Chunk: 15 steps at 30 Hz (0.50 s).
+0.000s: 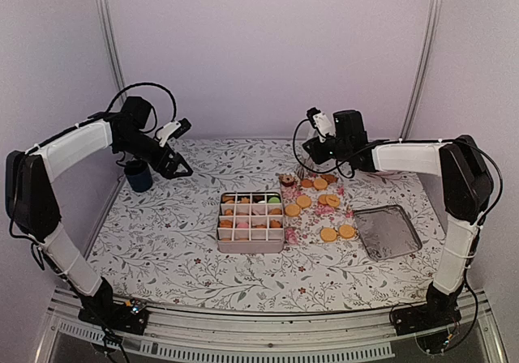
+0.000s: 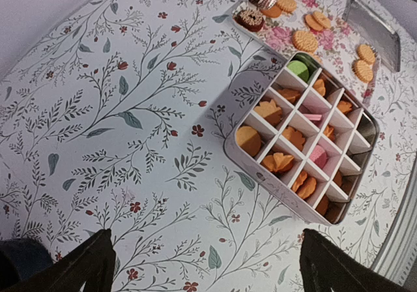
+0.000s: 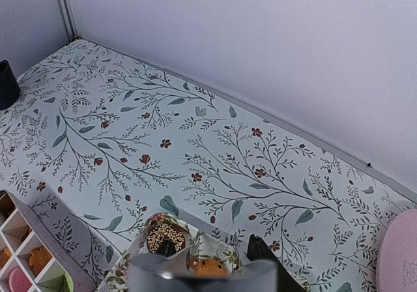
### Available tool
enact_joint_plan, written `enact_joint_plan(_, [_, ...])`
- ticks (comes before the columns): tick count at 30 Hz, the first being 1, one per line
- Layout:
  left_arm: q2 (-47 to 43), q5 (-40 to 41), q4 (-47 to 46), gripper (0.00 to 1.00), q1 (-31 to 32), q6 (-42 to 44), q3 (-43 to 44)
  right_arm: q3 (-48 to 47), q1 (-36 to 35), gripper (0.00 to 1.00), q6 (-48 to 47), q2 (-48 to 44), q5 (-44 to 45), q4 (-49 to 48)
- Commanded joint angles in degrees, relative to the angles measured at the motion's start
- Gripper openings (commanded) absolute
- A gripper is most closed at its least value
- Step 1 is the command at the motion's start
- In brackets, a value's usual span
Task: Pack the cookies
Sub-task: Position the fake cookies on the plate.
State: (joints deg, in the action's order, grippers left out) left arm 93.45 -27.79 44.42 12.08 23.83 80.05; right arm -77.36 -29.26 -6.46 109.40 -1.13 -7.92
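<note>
Two arms, three views. Top: my left arm stands raised, elbow bent, left gripper (image 1: 182, 168) hanging near a dark cup (image 1: 138, 177); the right arm reaches leftward, right gripper (image 1: 310, 143) over cookies (image 1: 328, 235) lying on the floral tray (image 1: 306, 227) beside the part-filled divider box (image 1: 250, 245). Left wrist: fingers (image 2: 78, 269) spread wide, holding nothing, above the tablecloth (image 2: 130, 109). Right wrist: fingers (image 3: 259, 251) above a dark brown cookie (image 3: 163, 236); they are partly open.
</note>
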Motion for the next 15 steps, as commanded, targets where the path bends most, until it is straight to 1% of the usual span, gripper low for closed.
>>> enact_joint_plan(1, [0.59, -0.08, 0.00, 0.99, -0.45, 0.05, -0.06, -1.40, 0.77, 0.36, -0.97, 1.37, -0.85, -2.32])
enact_joint_plan(8, [0.16, -0.45, 0.05, 0.99, -0.52, 0.17, 0.05, 2.34, 0.77, 0.35, -1.31, -0.14, -0.27, -2.10])
enact_joint_plan(15, [0.29, -0.71, 0.04, 0.99, -0.54, -0.21, 0.70, 9.09, 0.78, 0.35, -0.38, -5.27, -1.75, -2.49])
